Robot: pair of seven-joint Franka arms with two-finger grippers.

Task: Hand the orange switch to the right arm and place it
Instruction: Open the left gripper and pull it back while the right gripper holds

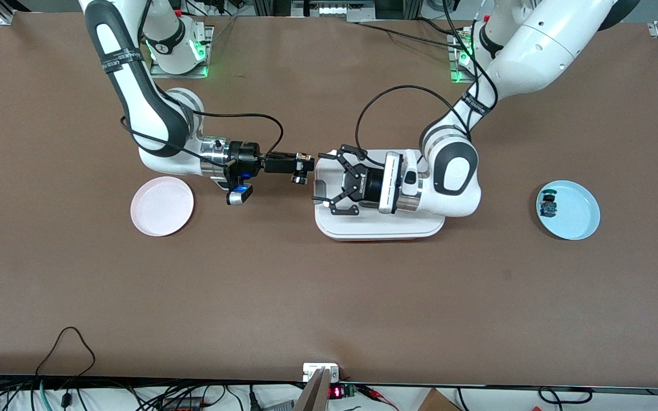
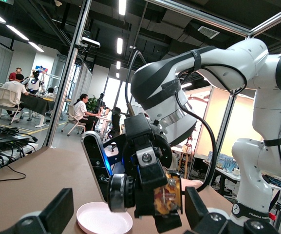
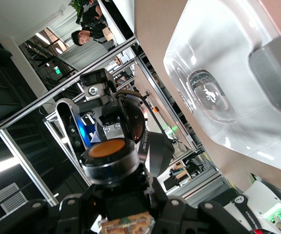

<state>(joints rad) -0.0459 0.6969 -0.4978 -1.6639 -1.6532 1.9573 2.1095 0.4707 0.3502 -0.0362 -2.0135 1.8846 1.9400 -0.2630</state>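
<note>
My right gripper (image 1: 293,164) is shut on the orange switch (image 1: 301,171) and holds it in the air beside the white tray's (image 1: 376,227) end, toward the right arm's side. The switch shows in the right wrist view (image 3: 108,148), between the right gripper's fingers. My left gripper (image 1: 321,177) is open over the tray's edge, with its linkage fingers spread wide and facing the switch without touching it. In the left wrist view the switch (image 2: 165,195) sits in the right gripper's black fingers (image 2: 147,168), ahead of the open left gripper (image 2: 128,217).
A pink plate (image 1: 162,206) lies near the right arm, also in the left wrist view (image 2: 103,220). A blue plate (image 1: 577,220) at the left arm's end holds a green-capped switch (image 1: 547,205). The tray also shows in the right wrist view (image 3: 228,73).
</note>
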